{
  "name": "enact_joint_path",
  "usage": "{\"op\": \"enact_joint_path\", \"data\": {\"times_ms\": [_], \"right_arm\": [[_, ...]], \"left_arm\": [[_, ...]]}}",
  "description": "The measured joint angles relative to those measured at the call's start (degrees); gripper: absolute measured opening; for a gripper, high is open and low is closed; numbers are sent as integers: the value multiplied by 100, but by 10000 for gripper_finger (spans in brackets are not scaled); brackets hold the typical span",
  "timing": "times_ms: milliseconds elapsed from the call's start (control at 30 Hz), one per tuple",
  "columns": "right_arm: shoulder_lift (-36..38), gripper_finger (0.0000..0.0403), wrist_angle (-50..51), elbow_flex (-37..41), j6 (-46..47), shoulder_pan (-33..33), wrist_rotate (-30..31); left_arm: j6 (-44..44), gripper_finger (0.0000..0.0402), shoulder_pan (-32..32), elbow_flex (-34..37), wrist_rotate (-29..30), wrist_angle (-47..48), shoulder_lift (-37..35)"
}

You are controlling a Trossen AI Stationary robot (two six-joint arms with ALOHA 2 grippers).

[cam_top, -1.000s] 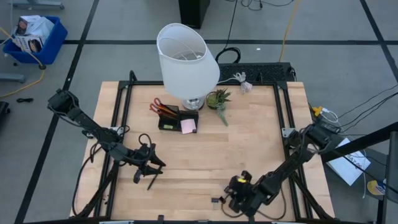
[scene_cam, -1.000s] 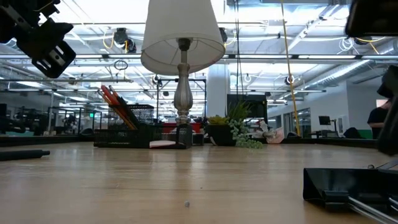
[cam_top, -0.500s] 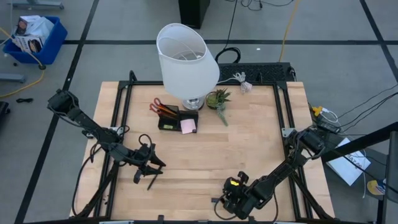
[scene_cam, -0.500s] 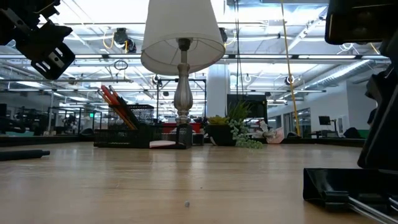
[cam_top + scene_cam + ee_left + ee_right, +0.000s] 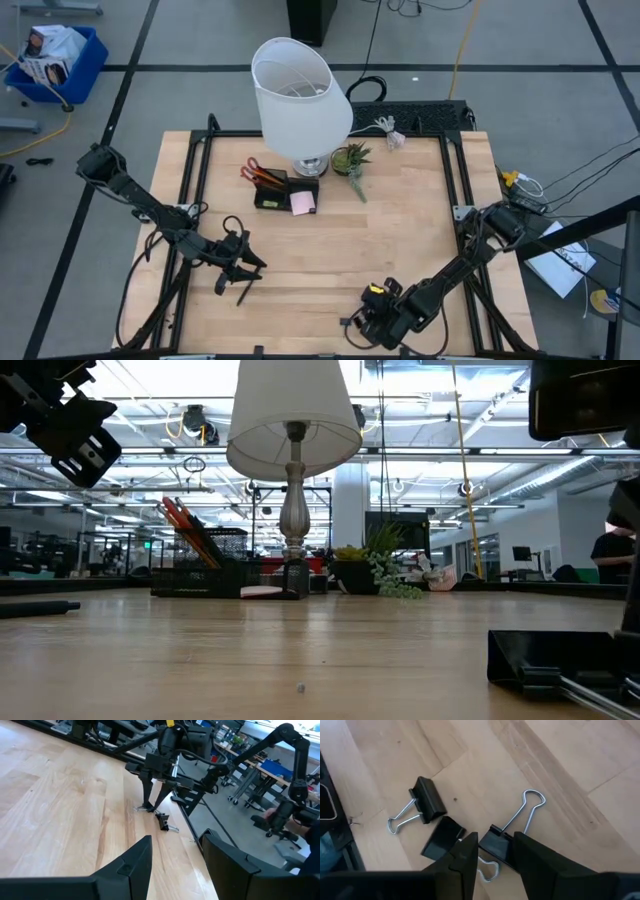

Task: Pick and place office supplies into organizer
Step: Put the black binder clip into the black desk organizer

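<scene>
right claw [image 5: 492, 851] hangs open just over a black clip [image 5: 496, 845] between its fingers; another clip [image 5: 426, 804] lies beside

The lamp [image 5: 300, 100] shade hides no part of the organizer [image 5: 283, 191] from above. Beside the lamp, the organizer's compartments are too small to tell apart.
</scene>
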State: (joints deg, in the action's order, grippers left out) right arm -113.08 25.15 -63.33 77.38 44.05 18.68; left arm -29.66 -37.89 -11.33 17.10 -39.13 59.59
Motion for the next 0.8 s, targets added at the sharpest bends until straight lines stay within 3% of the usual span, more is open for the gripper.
{"op": "enact_joint_path", "data": {"times_ms": [167,533,800], "right_arm": [[13,121,233,25,-394,-202,106],[-44,121,457,87,-1979,-992,1154],[1,121,-83,87,-1826,-1334,1636]], "left_arm": [[-47,179,0,-1,76,2,0],[-49,179,0,-1,103,-1,0],[-48,179,0,-1,103,6,0]]}}
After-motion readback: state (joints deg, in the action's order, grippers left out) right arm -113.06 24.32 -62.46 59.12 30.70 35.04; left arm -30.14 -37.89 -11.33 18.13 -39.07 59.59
